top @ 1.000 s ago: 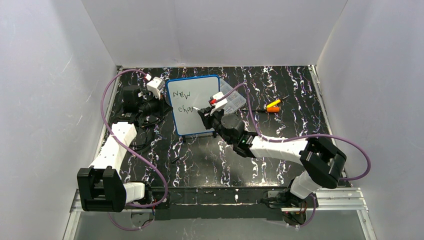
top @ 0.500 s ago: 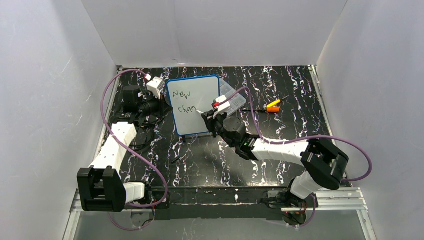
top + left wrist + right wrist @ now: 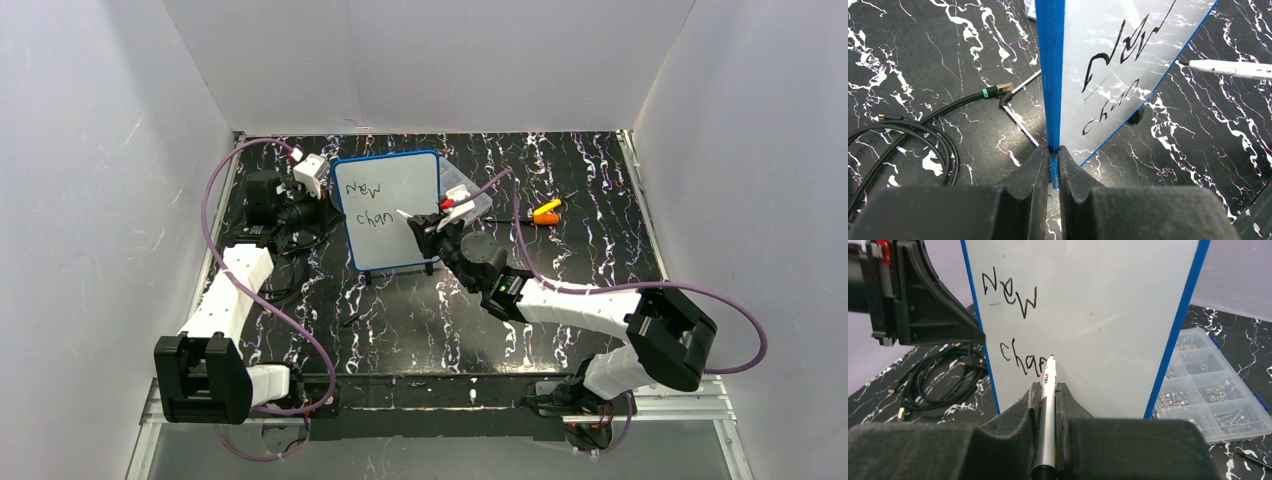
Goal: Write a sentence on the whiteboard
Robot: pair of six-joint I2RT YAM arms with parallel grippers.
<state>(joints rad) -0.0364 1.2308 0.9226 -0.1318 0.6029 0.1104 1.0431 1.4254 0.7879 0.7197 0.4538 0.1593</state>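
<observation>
Left gripper [image 3: 1050, 154]: clamps blue-framed white whiteboard [image 3: 400, 185] by its edge | right gripper [image 3: 1047, 390]: grips white marker [image 3: 1049, 374], tip beside black sentence [image 3: 1020, 359] "New chan" | clear plastic compartment box [image 3: 1213, 405] behind board.

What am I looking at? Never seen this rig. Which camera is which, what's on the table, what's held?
Two robot arms bolted to a black marbled table. The wide picture looks down from above and behind them; the other two come from cameras on each wrist. The left gripper pinches the edge of a blue-framed whiteboard, standing it up. The right gripper holds a marker, tip by the writing, which reads "New chan". Also there: a clear parts box, cables and an orange tool.
</observation>
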